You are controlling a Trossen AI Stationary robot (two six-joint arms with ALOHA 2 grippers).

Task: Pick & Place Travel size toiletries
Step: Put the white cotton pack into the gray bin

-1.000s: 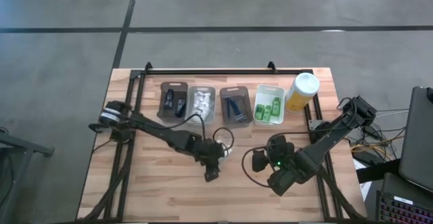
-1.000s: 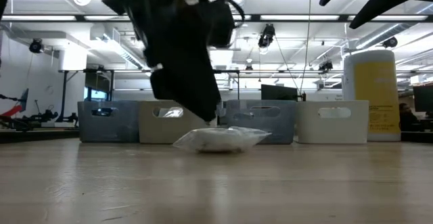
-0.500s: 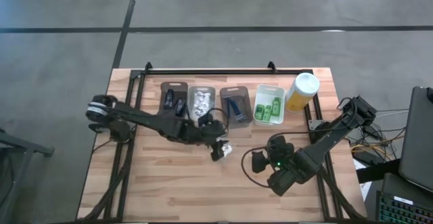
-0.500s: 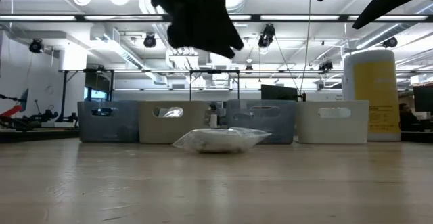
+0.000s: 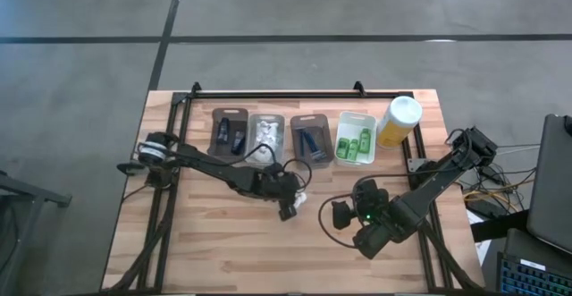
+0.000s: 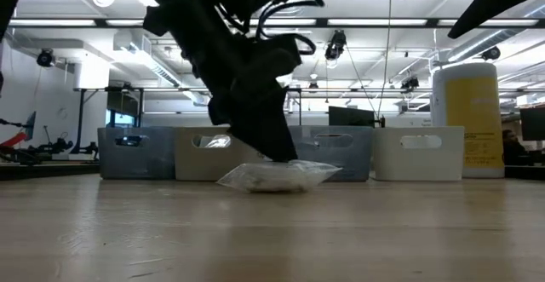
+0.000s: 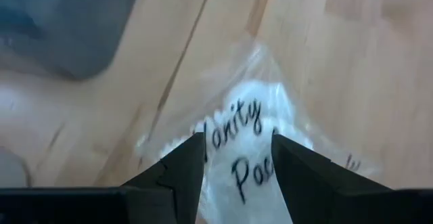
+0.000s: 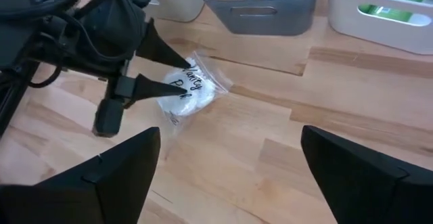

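Observation:
One white crinkly packet (image 5: 301, 197) with dark print lies flat on the wooden table, in front of the trays; it also shows low on the table (image 6: 277, 175). My left gripper (image 5: 289, 208) is open and lowered over it. In the left wrist view its fingers (image 7: 183, 166) stand on either side of the printed packet (image 7: 250, 112). My right gripper (image 5: 342, 213) is open and waits to the packet's right, above the table (image 8: 230, 137). Other toiletries lie in the trays. My left gripper (image 8: 184, 78) comes at the packet (image 8: 197, 85) slanting down from the table's left, one finger on each side of its near end. I cannot tell whether the fingers touch it. The packet lies flat on the table.
Four trays stand in a row toward the far edge: a dark one (image 5: 228, 146), a clear one with white packets (image 5: 265, 153), a grey one with blue razors (image 5: 310, 159) and a white one with green bottles (image 5: 355, 161). A tall yellow bottle (image 5: 398, 122) stands to their right.
My left gripper rose from low near the packet's near side and swung toward the far edge. It then came back down over the packet, its fingers on either side of it. The packet has stayed where it was.

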